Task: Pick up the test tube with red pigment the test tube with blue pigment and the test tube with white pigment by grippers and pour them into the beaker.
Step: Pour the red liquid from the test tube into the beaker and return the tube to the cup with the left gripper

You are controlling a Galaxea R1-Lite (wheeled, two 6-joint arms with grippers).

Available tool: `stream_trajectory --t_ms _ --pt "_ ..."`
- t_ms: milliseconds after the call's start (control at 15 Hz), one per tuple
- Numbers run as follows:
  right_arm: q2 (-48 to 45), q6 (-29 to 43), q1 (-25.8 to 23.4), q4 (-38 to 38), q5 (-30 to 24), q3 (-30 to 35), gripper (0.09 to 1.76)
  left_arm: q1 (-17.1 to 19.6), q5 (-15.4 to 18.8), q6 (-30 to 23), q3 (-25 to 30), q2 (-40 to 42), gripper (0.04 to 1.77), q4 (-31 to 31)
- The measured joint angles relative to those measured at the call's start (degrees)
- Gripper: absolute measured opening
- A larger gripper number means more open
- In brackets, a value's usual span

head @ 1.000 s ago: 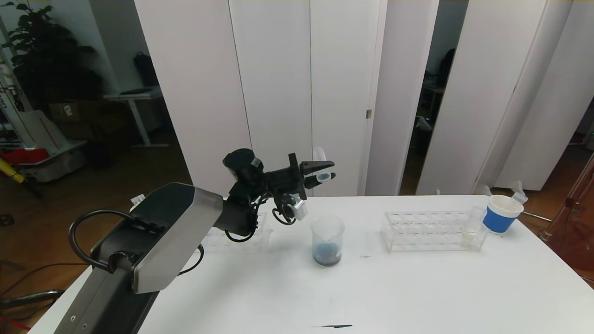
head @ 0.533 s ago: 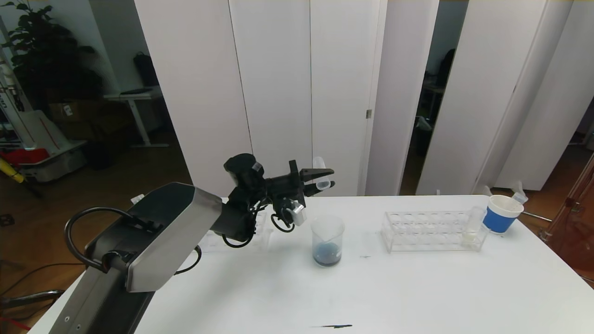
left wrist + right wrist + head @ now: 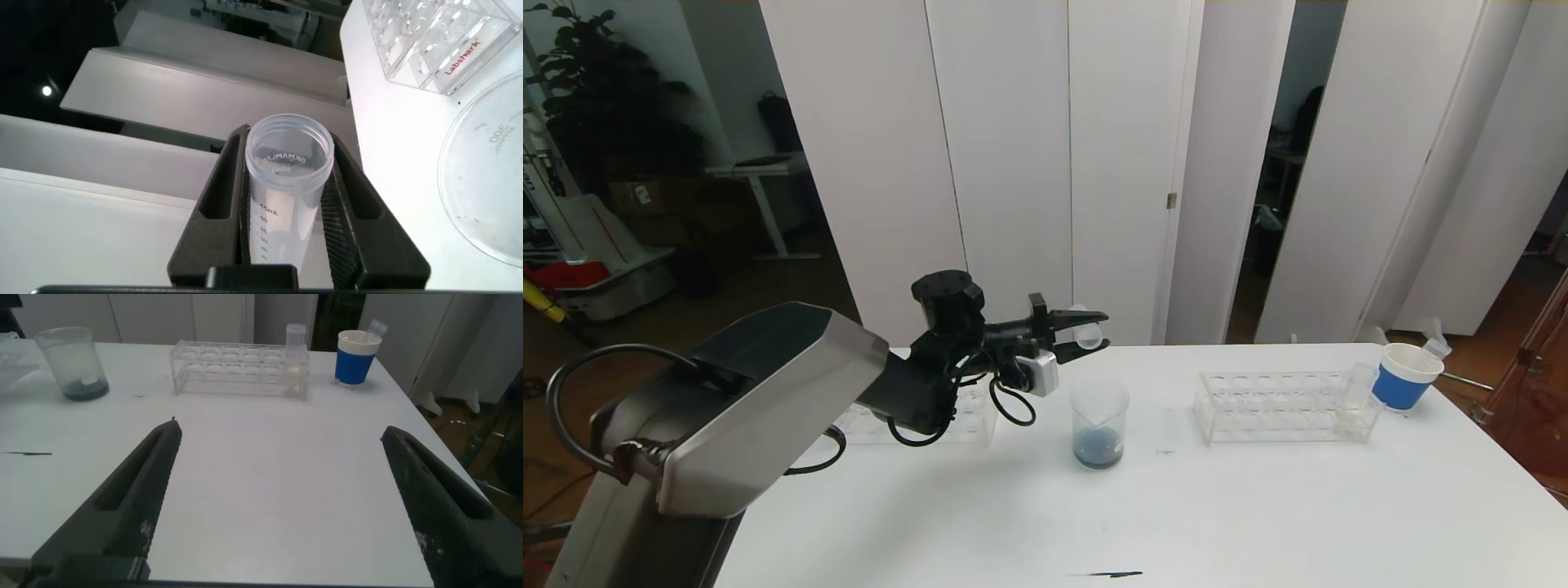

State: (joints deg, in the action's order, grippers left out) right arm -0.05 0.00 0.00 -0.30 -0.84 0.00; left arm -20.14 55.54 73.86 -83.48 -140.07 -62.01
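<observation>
Two dark tapered fingers of the right gripper [image 3: 278, 498] stand wide apart, low in its wrist view. One clear glass beaker [image 3: 1099, 425] sits mid-frame holding dark blue liquid. Above and just behind it, the left gripper [image 3: 1086, 333] clamps one empty-looking clear plastic tube [image 3: 282, 200], its long axis tilted

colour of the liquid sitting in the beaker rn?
Dark blue, pooled at the bottom of the clear beaker. The head view shows it best.

Clear glossy beaker [image 3: 1099, 425] on matt white table [image 3: 1258, 506]
</observation>
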Motion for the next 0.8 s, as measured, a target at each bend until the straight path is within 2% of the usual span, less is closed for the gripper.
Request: stream_trajectory --t_ms 200,467,667,733,800 --pt "0.0 0.0 0.0 0.0 0.0 0.0 1.75 1.93 -2.6 -2.95 0.52 4.96 0.58 11.25" --pt "0.0 0.0 0.0 0.0 -0.01 0.0 1.75 4.16 -8.28 -15.49 0.05 9.78 0.58 15.17" --pt "0.0 0.0 0.0 0.0 -0.01 0.0 1.75 5.67 -14.58 -24.77 -2.85 11.96 0.58 18.64" --pt "0.0 0.0 0.0 0.0 -0.01 0.0 1.75 6.25 -17.68 -29.18 -3.86 12.53 0.58 19.41" --pt "0.0 0.0 0.0 0.0 0.0 0.0 1.75 6.83 -22.38 -34.37 -4.61 13.23 0.58 19.65"
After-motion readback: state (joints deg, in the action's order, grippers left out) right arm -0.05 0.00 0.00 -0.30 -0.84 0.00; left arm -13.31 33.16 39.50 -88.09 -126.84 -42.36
